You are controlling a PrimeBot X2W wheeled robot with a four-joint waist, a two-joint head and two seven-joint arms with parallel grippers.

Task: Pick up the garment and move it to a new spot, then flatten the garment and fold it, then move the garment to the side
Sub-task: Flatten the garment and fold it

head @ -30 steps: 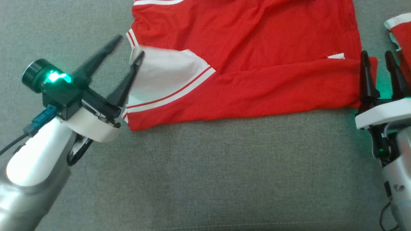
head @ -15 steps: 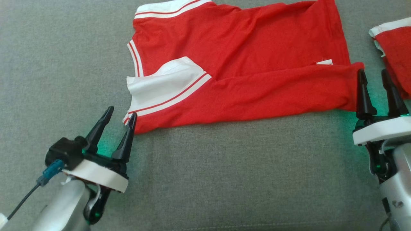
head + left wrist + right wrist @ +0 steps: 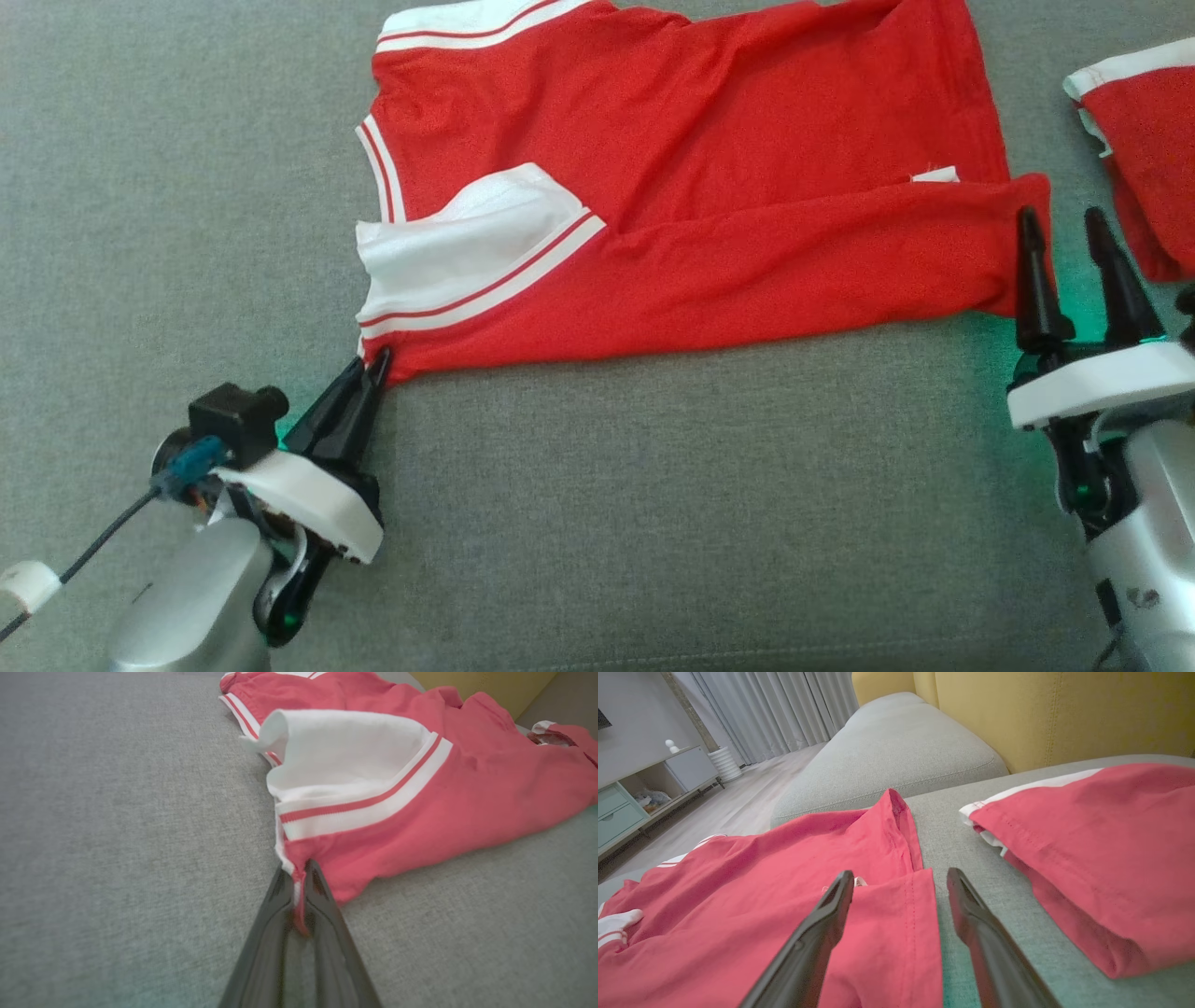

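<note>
Where head view looks down on grey sofa seat (image 3: 653,513), red jersey (image 3: 709,187) lies spread between both grippers. Left gripper (image 3: 372,359): jaws closed together on jersey's near-left corner. Right gripper (image 3: 1061,217): jaws wide apart, nothing held, tips at jersey's right edge; second red garment (image 3: 1144,159) just outboard of outer finger. Left wrist view: trimmed corner hem pinched between fingertips, white panel (image 3: 345,751) beyond tips. Right wrist view: inner finger over jersey hem, outer finger over bare seat, second garment further outboard.
</note>
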